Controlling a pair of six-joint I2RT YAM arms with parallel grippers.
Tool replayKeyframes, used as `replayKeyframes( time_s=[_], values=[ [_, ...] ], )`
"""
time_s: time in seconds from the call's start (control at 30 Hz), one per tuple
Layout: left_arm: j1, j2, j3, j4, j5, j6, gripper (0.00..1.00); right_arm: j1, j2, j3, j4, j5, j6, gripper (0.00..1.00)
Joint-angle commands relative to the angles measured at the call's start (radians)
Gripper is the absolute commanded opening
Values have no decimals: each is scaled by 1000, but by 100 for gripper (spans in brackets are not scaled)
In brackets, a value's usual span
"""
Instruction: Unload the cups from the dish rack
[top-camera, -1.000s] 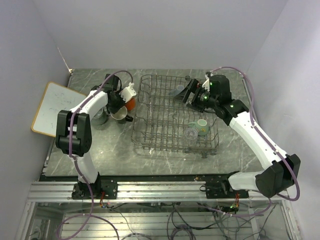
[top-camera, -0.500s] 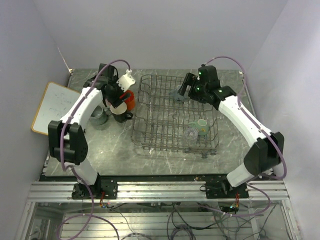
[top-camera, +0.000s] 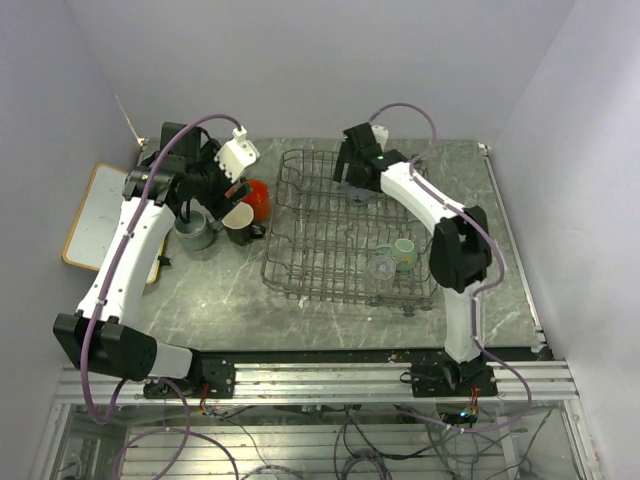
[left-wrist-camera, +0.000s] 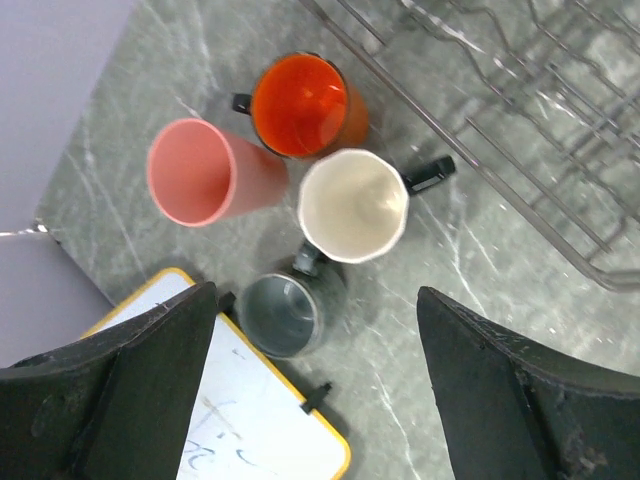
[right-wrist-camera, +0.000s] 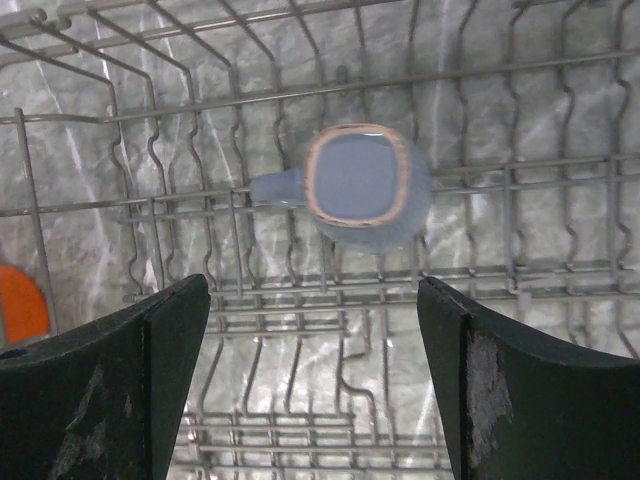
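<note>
The dish rack holds a grey mug at its far end, plus a mint-green mug and a clear glass near its right front. My right gripper hangs open just above the grey mug, not touching it. On the table left of the rack stand the pink tumbler, orange mug, black mug with cream inside and another grey mug. My left gripper is open and empty, high above these cups.
A white board with a yellow-wood frame lies at the table's left edge, touching the grey mug's side. The rack's wire wall runs close to the right of the cup cluster. Purple walls close in on the table's far and side edges.
My left gripper opened, let go of the black mug on the table and rose away from it. My right arm swung toward the rack's far left, over the grey mug.
</note>
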Motion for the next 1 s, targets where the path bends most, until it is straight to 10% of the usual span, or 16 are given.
replayKeyframes(
  time_s=[0.0, 0.47, 0.97],
  values=[
    [-5, -31, -72, -92, 53, 0, 91, 73, 100, 136, -69, 128, -4, 85],
    [-6, -69, -123, -97, 102, -6, 90, 69, 172, 200, -159, 325, -74, 95],
    [-5, -96, -139, -89, 89, 4, 90, -45, 240, 180, -38, 39, -236, 97]
  ],
)
